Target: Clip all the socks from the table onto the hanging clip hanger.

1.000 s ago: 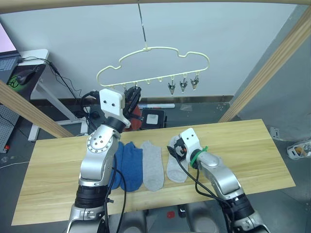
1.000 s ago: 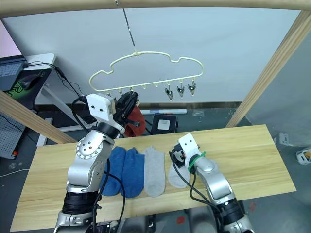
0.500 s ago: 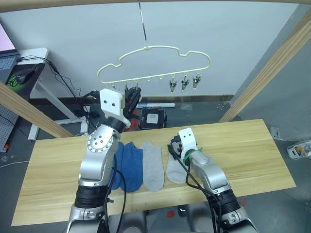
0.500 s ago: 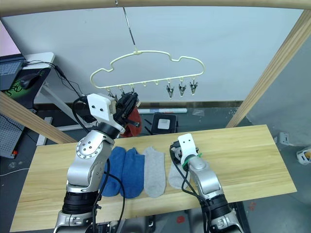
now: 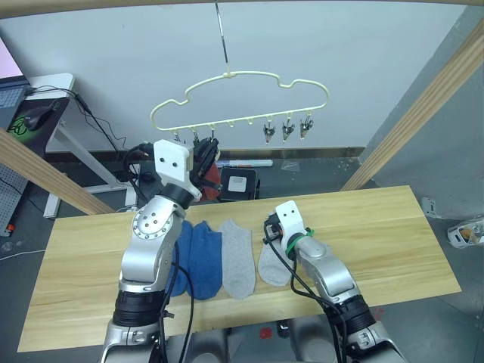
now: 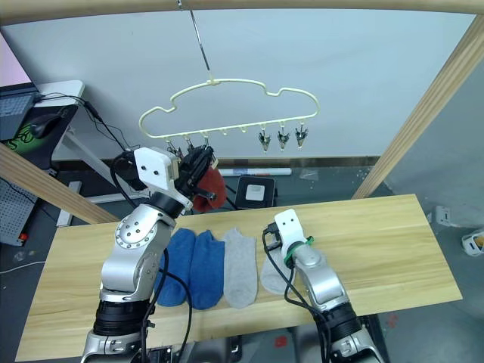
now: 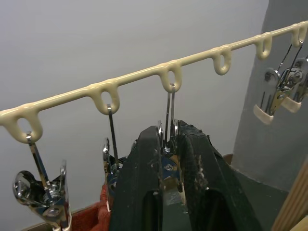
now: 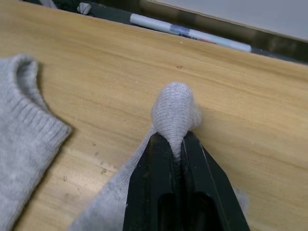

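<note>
The pale yellow clip hanger (image 5: 242,79) hangs from its long hook above the far edge of the table (image 5: 393,234). My left gripper (image 7: 168,139) is raised to its row of clips and shut on a metal clip (image 7: 168,168) left of the middle. A rust red sock (image 6: 209,187) hangs just below that gripper. Two blue socks (image 5: 198,257) and a light grey sock (image 5: 238,257) lie flat side by side on the table. To their right, my right gripper (image 8: 174,139) is shut on one bunched end of another light grey sock (image 5: 272,266).
Three free clips (image 5: 286,130) hang at the hanger's right end. Slanted wooden beams (image 5: 53,178) (image 5: 416,106) stand on either side. A desk with cables (image 5: 30,106) is at the far left. A black box (image 5: 240,183) and a tube (image 5: 246,163) lie on the floor behind the table.
My right gripper has come down onto the right grey sock and closed on its end. The left gripper stays at the hanger clip, barely moved.
</note>
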### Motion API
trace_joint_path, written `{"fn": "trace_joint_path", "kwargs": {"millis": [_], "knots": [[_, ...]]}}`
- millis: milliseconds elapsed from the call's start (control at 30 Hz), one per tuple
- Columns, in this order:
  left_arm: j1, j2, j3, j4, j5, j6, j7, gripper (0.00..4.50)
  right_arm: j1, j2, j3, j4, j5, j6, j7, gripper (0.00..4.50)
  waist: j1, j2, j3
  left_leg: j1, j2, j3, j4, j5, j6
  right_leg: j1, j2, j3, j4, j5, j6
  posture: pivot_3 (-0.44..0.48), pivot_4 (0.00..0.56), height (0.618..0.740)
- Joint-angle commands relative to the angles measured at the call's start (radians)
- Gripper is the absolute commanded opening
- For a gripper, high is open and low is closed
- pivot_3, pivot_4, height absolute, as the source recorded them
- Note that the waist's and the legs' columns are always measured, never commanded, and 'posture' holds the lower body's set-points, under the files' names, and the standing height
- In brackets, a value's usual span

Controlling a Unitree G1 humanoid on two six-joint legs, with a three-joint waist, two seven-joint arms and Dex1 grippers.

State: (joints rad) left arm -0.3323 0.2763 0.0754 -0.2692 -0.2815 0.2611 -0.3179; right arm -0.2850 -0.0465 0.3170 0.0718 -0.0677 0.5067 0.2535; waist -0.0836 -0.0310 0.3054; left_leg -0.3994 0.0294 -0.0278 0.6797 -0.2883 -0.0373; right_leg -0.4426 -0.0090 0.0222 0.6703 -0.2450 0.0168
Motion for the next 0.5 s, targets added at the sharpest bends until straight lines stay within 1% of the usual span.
{"fn": "trace_joint_path", "kwargs": {"millis": [33,100,200,400,500], "knots": [[-0.008,0.020,0.045,-0.069,-0.086,0.049,-0.033,0.24,-0.019,-0.043,0.082,-0.120,-0.036,-0.139,0.079,0.00,-0.001,0.000,0.000,0.000,0.000,0.000,0.000,0.000,0.000,0.000,0.000,0.000,0.000,0.000,0.000,-0.116,0.294,0.740],[-0.018,0.032,0.071,-0.078,-0.133,0.088,-0.044,0.24,-0.040,-0.073,0.113,-0.144,-0.050,-0.200,0.120,0.00,-0.001,0.000,0.000,0.000,0.000,0.000,0.000,0.000,0.000,0.000,0.000,0.000,-0.001,0.000,0.000,-0.117,0.290,0.740],[-0.029,0.047,0.105,-0.093,-0.208,0.147,-0.058,0.24,-0.078,-0.087,0.137,-0.155,-0.054,-0.249,0.161,0.00,0.000,0.000,0.000,0.000,0.000,-0.001,0.000,0.000,0.000,0.000,0.000,-0.001,-0.001,0.000,0.000,-0.125,0.282,0.740],[-0.053,0.090,0.173,-0.120,-0.372,0.272,-0.081,0.24,-0.199,-0.070,0.144,-0.108,-0.083,-0.324,0.178,0.00,0.000,-0.001,-0.001,-0.001,0.000,-0.001,0.000,0.001,-0.001,0.001,-0.001,-0.002,-0.004,0.000,0.000,-0.130,0.265,0.740],[-0.064,0.109,0.199,-0.116,-0.434,0.317,-0.085,0.24,-0.242,-0.057,0.140,-0.087,-0.091,-0.346,0.175,0.00,0.000,-0.002,-0.001,-0.001,0.000,-0.002,0.000,0.001,-0.002,0.001,-0.005,-0.003,-0.004,0.000,0.000,-0.130,0.259,0.740]]}}
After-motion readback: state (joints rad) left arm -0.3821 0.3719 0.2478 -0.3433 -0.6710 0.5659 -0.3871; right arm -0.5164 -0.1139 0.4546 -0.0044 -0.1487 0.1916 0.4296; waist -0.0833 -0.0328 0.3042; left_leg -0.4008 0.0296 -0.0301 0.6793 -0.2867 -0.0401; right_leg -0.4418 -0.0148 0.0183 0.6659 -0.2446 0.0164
